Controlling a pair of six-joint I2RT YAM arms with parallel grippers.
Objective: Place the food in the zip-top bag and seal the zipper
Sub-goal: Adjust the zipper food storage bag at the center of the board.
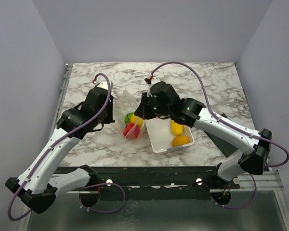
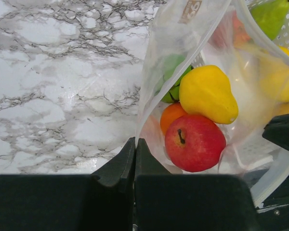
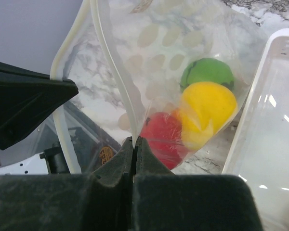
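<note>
Zip-top bag [image 1: 125,103] held up off the marble counter [image 1: 207,86], pinched at both sides.
Grip: left hand [image 2: 135,144] closed on a bag edge; right hand [image 3: 134,143] clamped on the zipper strip [image 3: 111,72]. Inside the bag: red apple [image 2: 195,143], yellow pear [image 2: 207,94], orange fruit [image 2: 171,116], green fruit [image 2: 172,79]. White basket [image 1: 156,141] just to the right holds a yellow piece [image 1: 177,128] and an orange piece [image 1: 180,140]; the right arm overhangs its far end.

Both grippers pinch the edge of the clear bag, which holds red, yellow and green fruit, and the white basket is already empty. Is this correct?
Not quite. The basket is not empty: the top view shows a yellow fruit and an orange fruit lying in it. The rest stands: the left gripper and the right gripper pinch the bag, fruit inside.
</note>
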